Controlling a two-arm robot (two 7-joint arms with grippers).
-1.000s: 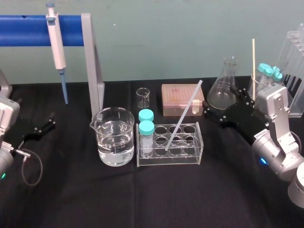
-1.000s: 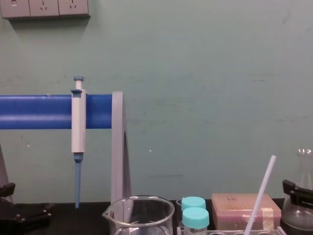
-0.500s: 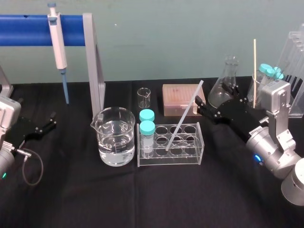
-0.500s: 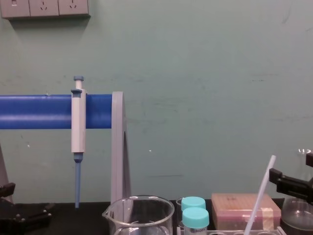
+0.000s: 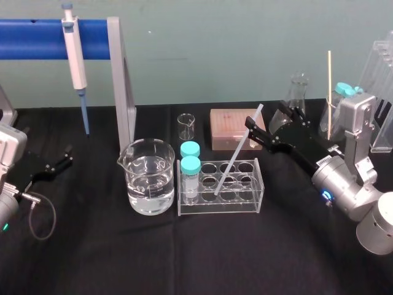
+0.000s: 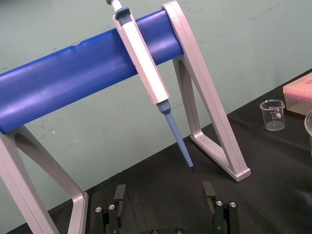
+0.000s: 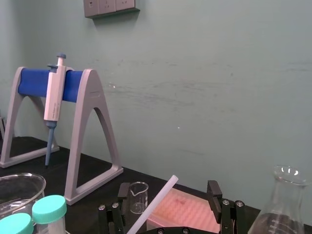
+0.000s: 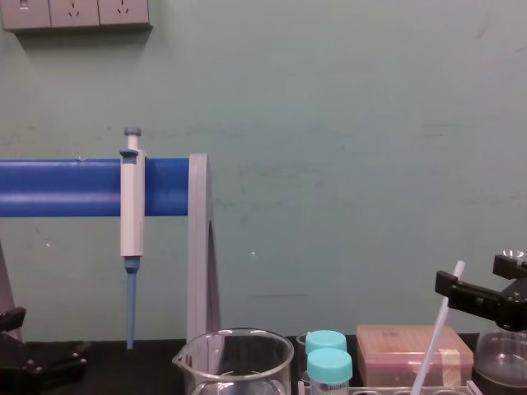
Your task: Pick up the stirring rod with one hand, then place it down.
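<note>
Right gripper [image 7: 168, 192]: black, reaching in from the right to the top part of the stirring rod; fingers [image 7: 213, 191] spread apart, one on each side of the rod, a gap showing to each.
Stirring rod [image 5: 236, 150]: white, translucent, tilted; lower end down in a front well of the tube rack, upper end leaning back and to the right, past the rack's top edge, between the right gripper's fingers.
Tube rack [image 5: 218, 200]: clear plastic, on the black table [image 5: 184, 258], centre.
Vials [image 5: 189, 165]: two, teal caps, upright in the rack's left end.
Beaker [image 5: 147, 175]: glass, part-filled with clear liquid, just left of the rack.
Small beaker [image 5: 185, 126]: behind the vials.
Tip box [image 5: 228, 128]: pink, behind the rack.
Conical flask [image 5: 296, 92]: glass, behind the right gripper.
Pipette [image 5: 73, 55]: blue-and-white, hanging on the blue stand [image 5: 31, 31], far left.
Left gripper [image 6: 164, 195]: parked low at the table's left, fingers apart, holding nothing.
Writing: a small label [image 5: 322, 161] on the right arm, too small to read.
</note>
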